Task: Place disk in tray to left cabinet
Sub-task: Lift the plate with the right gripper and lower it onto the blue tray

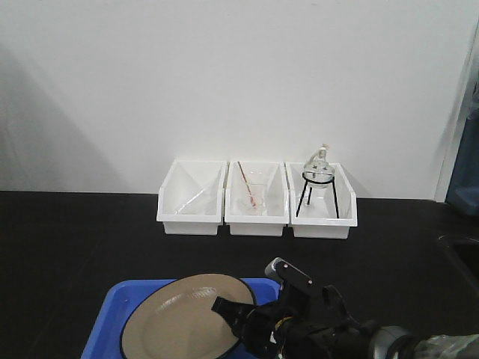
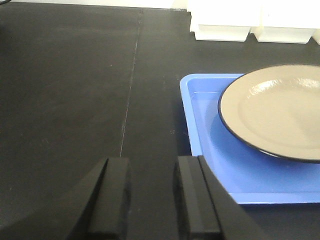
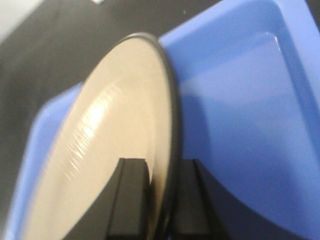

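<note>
The right pincer (image 1: pixel 233 318) is clenched on the disk (image 1: pixel 187 318), one finger over the tan face and the other behind the black rim. In the right wrist view the rim runs straight down into the narrow gap between the two fingers (image 3: pixel 131 200). From that grip the disk spreads away to the pincer's left, tilted, over the tray (image 1: pixel 112 307). Whether its far edge touches the tray floor, I cannot tell. The tray lies under the right pincer and off to its left on the black table (image 1: pixel 67 239), and its blue floor shows bare just to the right of the pinched rim.

The left pincer (image 2: pixel 150 167) hangs released, its fingers parted over bare table with nothing between them. The tray's near-left corner sits just ahead of it and to its right, and the disk lies further right again, well apart from its fingers.

Far beyond the right pincer, against the wall, three white bins (image 1: pixel 257 202) stand side by side and touching. The right one holds a glass flask (image 1: pixel 318 166) on a black tripod, and the middle one holds a thin rod (image 1: pixel 249 185) leaning across it.
</note>
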Motion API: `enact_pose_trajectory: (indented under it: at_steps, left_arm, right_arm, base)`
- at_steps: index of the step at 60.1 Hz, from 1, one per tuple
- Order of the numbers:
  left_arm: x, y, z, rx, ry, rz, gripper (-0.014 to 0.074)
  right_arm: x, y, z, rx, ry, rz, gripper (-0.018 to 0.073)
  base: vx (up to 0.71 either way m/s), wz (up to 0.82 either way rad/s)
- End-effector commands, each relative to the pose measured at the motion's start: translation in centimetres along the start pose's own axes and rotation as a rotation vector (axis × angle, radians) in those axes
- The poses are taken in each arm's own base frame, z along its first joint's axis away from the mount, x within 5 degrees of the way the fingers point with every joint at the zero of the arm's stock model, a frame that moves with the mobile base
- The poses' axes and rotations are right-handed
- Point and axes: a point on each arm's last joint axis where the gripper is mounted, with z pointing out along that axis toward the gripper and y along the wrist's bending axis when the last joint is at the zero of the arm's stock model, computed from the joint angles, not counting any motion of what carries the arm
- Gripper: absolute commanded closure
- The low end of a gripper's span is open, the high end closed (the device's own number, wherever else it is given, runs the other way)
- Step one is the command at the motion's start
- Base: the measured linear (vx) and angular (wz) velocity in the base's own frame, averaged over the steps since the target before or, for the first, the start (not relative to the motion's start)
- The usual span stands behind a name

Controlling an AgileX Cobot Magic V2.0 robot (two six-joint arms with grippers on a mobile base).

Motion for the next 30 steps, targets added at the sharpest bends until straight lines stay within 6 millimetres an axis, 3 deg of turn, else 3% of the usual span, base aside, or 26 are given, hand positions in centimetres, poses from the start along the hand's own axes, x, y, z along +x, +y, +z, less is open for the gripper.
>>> enact_pose_trajectory:
  at_steps: [1, 12, 30]
  left_arm:
    - [-1.7, -0.1, -0.3, 0.009, -0.098, -0.007, 0.0231]
    - [-1.7, -0.1, -0.3, 0.009, -0.098, -0.007, 0.0231]
    - [-1.7, -0.1, -0.3, 0.009, -0.097, -0.007, 0.0231]
  right_arm:
    - [-2.2, 1.8, -1.4, -0.079, -0.084, -0.076, 0.0214]
    - [-2.8, 2.4, -2.3, -0.088, -0.099, -0.175, 0.0034]
    - [-7.4, 2.1, -6.1, -0.069, -0.197, -0.238, 0.0030]
  base:
    - [0.00, 0.00]
    - [0.00, 0.00]
    - [0.00, 0.00]
